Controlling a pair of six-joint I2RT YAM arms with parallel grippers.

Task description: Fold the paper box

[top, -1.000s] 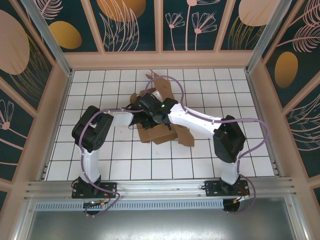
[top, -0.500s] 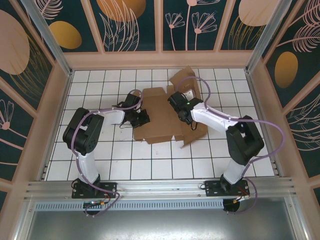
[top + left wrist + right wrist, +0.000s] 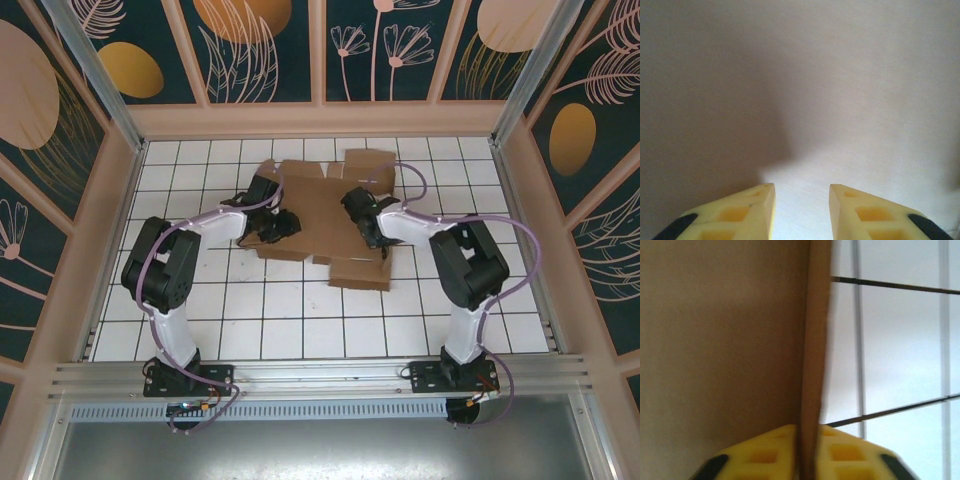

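Paper box (image 3: 320, 208) lies as a flat brown die-cut sheet on the white tiled table (image 3: 250, 310), mid-table and toward the far side, with both grippers on it. Outline is irregular. One flap juts past the right gripper toward the far wall (image 3: 320, 120). Another flap sticks out on the near side, below and just left of that gripper. The left edge sits right under the left gripper.

Left gripper (image 3: 282, 224) is over the sheet's left part. In the left wrist view its jaws (image 3: 801, 200) are spread, with a clear gap between the yellow fingertips (image 3: 765, 202) and nothing in it. Plain cardboard (image 3: 840, 100) lies ahead of the tips, partly in shadow.

Right gripper (image 3: 362, 212) is at the sheet's right part. In the right wrist view its jaws (image 3: 807, 440) pinch a thin cardboard edge that runs straight away from the tips. The box face (image 3: 715, 340) is to the left of that edge and bare tiles (image 3: 890, 340) to the right. The picture is a bit blurred.

Open room: free tiles outboard of each gripper to the side walls, and a wide bare strip between the sheet's near edge and the arm bases. The far edge is near the far wall, with little room there.
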